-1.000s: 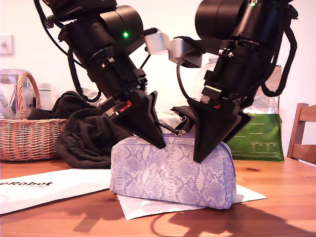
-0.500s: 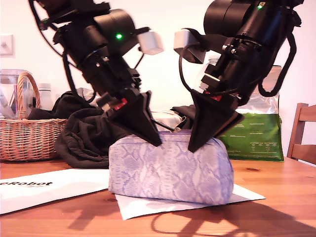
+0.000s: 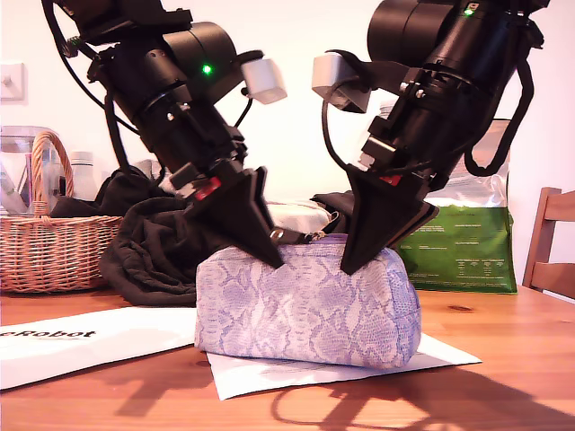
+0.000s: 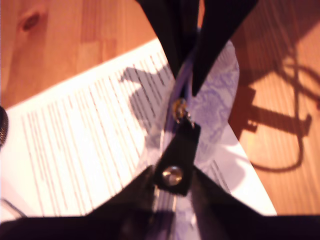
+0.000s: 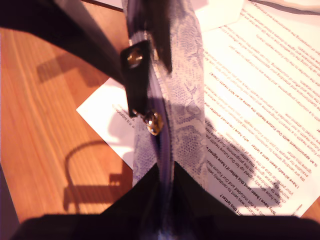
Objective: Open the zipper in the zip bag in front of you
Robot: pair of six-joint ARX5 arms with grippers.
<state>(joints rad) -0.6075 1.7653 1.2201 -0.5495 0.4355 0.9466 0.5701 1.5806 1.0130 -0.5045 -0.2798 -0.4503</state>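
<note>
Since the earlier frames, my first claw (image 3: 269, 258) has drawn back toward the exterior view's left, and the zipper's (image 3: 314, 239) dark tab (image 3: 289, 236) has travelled with it along the top of the zip bag (image 3: 305, 310). The bag itself has slid slightly the same way and looks more squashed.

My first claw is opening, now partly open around the tab (image 4: 175, 160), with the riveted end sitting right between the fingertips and the brass slider (image 4: 180, 109) just beyond them on the purple zip line. My second claw (image 3: 349, 265) presses on the bag's top edge nearer the exterior view's right; its fingers (image 5: 145, 187) straddle the zip line with only a slim gap, and it seems to pinch the seam, though the blur makes this hard to confirm.

The zip bag stands upright on a printed sheet of paper (image 3: 243, 377) on the wooden counter (image 3: 503, 359), in the middle of the exterior view. Behind it lies a heap of dark cloth (image 3: 153, 251), with a wicker basket (image 3: 49, 251) at the exterior view's left and a green foil bag (image 3: 458, 251) at its right, all clear of both claws.
</note>
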